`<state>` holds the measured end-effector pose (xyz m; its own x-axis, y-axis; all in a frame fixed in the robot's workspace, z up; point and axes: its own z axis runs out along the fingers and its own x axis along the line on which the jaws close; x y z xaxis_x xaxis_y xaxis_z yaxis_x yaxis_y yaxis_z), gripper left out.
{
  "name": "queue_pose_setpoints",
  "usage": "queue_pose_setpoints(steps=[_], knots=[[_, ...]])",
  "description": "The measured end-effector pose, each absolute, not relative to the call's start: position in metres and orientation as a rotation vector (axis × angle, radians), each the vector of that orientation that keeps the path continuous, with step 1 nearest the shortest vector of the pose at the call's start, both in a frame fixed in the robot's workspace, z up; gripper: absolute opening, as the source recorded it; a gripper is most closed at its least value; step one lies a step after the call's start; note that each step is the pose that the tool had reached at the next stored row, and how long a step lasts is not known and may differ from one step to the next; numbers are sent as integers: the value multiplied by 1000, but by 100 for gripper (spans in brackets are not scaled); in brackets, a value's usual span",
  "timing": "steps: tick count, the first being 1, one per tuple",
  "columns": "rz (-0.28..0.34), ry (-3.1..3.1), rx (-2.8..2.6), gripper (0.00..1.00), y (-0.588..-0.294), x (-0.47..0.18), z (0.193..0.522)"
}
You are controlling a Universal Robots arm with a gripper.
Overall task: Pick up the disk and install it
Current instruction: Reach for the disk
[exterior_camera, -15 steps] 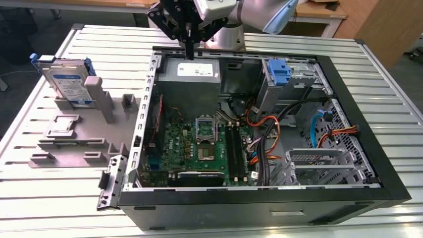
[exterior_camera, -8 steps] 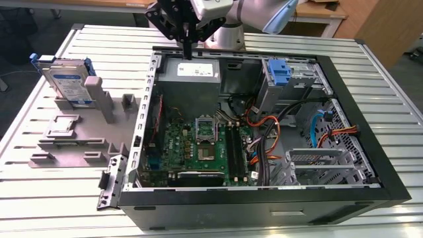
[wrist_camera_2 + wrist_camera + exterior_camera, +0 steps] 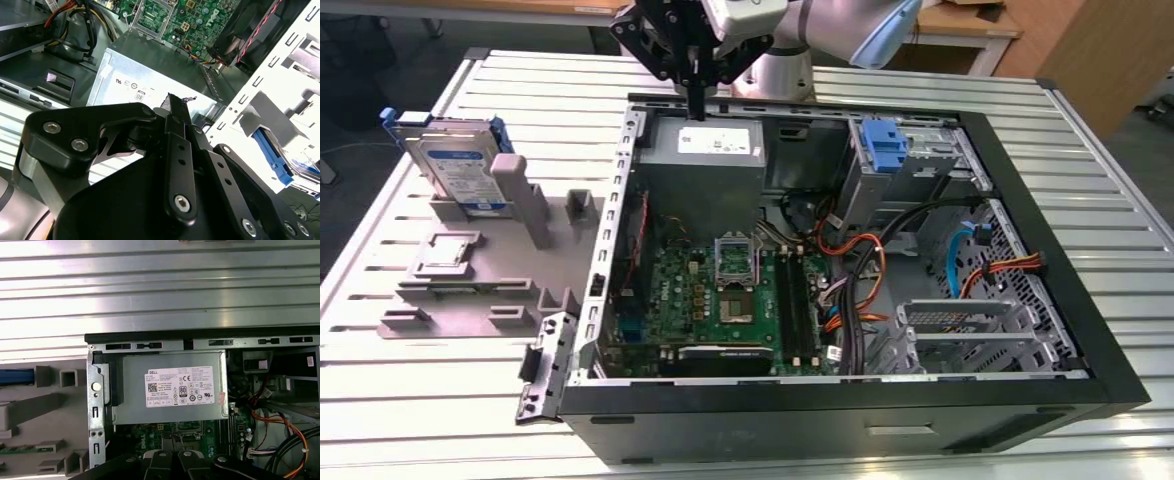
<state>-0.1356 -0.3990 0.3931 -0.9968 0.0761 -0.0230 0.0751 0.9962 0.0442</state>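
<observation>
in the exterior view i see the gripper (image 3: 699, 110) clenched on nothing, hanging over the power supply (image 3: 704, 145) at the arm-side edge of the open computer case (image 3: 854, 392). the disk (image 3: 460, 165) stands on edge in the grey fixture (image 3: 467, 290), near the table (image 3: 400, 400) corner at the exterior view's left (well apart from the tool). in the second wrist view the black fingers (image 3: 175, 140) press together above the supply's labelled face, and in the first wrist view the supply sits just inside the case rim.
</observation>
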Motion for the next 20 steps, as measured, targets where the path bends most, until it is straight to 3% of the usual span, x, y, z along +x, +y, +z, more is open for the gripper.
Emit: queue_pose_setpoints(steps=[20], knots=[[67, 3114, 118, 10, -399, -147, 393]])
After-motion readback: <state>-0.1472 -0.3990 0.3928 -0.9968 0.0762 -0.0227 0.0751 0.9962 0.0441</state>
